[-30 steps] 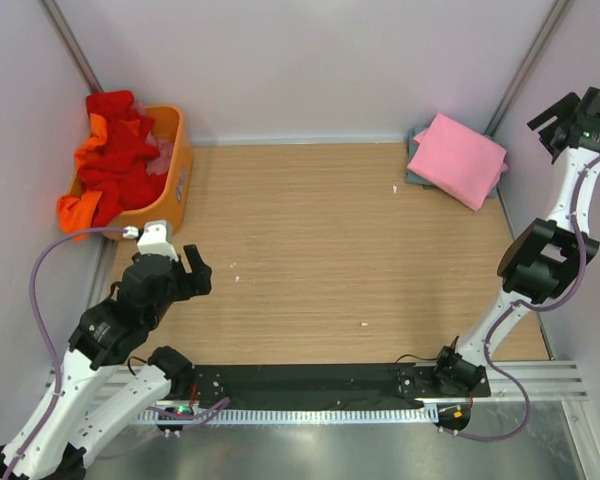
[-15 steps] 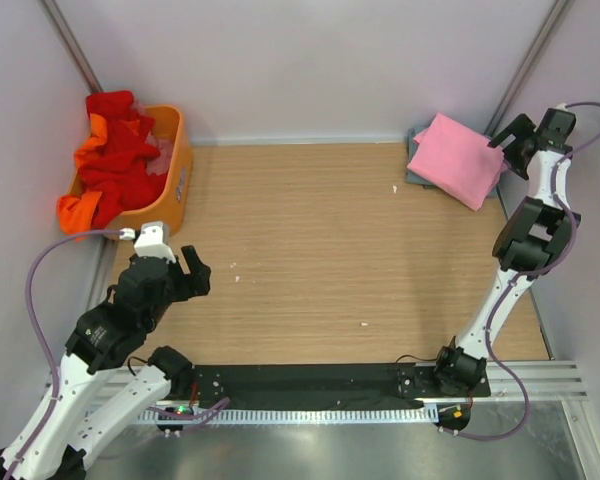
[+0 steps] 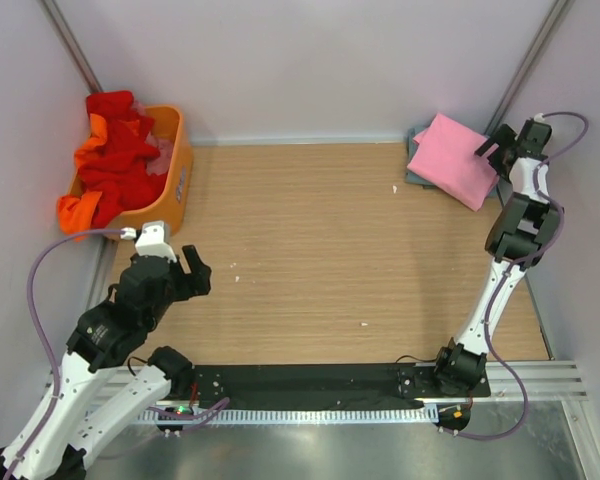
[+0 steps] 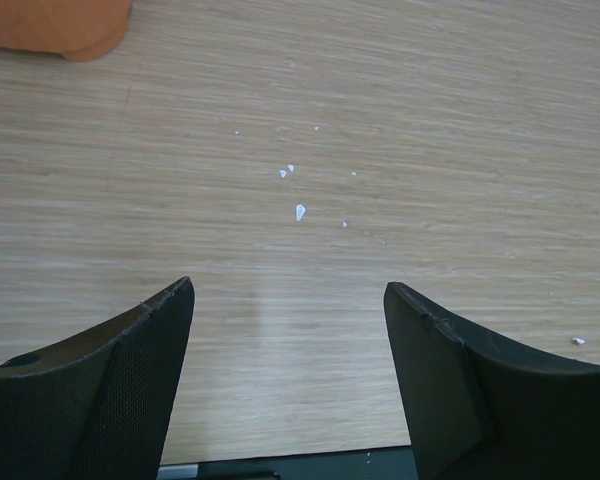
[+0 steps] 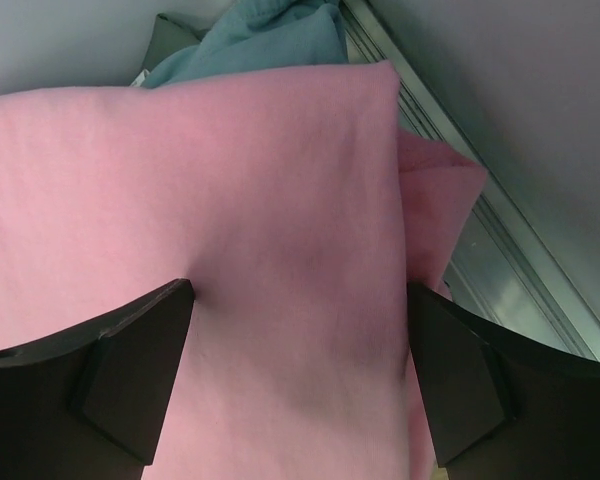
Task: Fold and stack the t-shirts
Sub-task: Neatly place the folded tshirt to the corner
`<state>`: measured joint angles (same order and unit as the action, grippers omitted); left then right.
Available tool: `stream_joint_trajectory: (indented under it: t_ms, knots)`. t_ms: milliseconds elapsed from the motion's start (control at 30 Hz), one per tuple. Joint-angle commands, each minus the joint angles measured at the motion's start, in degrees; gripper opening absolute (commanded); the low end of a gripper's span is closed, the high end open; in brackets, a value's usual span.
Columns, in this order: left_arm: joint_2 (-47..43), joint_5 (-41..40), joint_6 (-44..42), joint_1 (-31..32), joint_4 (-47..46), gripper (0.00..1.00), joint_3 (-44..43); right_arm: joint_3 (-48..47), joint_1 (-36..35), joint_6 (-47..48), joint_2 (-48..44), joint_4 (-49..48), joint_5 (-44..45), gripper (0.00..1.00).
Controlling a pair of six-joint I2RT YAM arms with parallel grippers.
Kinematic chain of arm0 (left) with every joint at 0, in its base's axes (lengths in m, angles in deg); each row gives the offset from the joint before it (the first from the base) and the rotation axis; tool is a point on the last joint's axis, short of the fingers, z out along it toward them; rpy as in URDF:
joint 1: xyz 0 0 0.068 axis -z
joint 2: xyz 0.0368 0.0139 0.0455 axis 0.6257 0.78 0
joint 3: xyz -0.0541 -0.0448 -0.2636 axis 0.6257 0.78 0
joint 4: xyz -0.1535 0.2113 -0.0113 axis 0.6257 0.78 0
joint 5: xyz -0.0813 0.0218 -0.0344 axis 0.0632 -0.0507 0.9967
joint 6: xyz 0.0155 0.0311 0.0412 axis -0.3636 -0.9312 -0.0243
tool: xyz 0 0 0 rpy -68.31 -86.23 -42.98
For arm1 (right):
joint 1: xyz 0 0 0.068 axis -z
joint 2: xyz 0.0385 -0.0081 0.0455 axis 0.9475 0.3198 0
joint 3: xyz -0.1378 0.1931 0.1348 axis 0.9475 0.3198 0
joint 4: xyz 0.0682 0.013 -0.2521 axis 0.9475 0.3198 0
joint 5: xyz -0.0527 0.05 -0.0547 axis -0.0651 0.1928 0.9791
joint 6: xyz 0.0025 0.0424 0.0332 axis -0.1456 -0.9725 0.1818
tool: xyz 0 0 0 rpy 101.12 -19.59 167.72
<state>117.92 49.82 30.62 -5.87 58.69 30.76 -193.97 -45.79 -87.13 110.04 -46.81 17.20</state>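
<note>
A folded light pink t-shirt [image 3: 453, 158] lies at the far right corner on top of a folded grey-blue t-shirt [image 3: 413, 175], whose edge also shows in the right wrist view [image 5: 270, 40]. My right gripper [image 3: 492, 148] hovers open at the pink shirt's right edge. In the wrist view [image 5: 300, 290] its fingers straddle the pink cloth [image 5: 280, 200] without pinching it. Red t-shirts [image 3: 115, 150] and an orange one [image 3: 78, 212] are heaped in the basket. My left gripper [image 3: 195, 270] is open over bare table [image 4: 290, 290], holding nothing.
The orange plastic basket [image 3: 177, 170] stands at the far left; its corner shows in the left wrist view [image 4: 60, 25]. Purple walls close in both sides, and a metal rail [image 5: 500, 250] runs beside the shirt stack. Small white specks [image 4: 298, 210] lie on the wooden table [image 3: 310, 240].
My right arm has swung in and down from beside the right wall until its open gripper is at the pink shirt's right edge. The left arm has not moved.
</note>
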Motion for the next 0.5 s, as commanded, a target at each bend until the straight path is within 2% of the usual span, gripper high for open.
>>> stream_joint_trajectory:
  t_ms: [0,200,267,300,333,400,467]
  knots:
    - [0.81,-0.48,0.62,-0.52,-1.95,0.78,0.07,-0.48,6.17,-9.25,6.20,3.52,7.71,0.92]
    - [1.08,-0.57,0.53,-0.78,-2.04,0.78,0.16,1.00,5.90,-8.28,5.85,3.17,14.74,0.87]
    - [1.34,-0.48,0.53,-0.87,-2.04,0.78,0.16,2.41,5.99,-8.11,5.41,1.86,14.66,0.72]
    - [1.43,-0.31,0.44,-0.96,-2.13,0.78,0.16,2.41,5.99,-8.02,5.50,1.42,14.57,0.54]
    - [1.51,-0.22,0.44,-1.04,-2.22,0.78,0.07,2.15,5.99,-8.02,5.94,1.15,14.40,0.45]
    - [1.78,-0.22,0.35,-1.13,-2.13,0.78,0.07,-0.21,5.90,-7.67,6.90,1.32,12.82,0.28]
    - [1.87,-0.31,0.35,-1.31,-2.13,0.78,0.16,-2.50,5.82,-7.23,8.48,1.76,11.76,0.19]
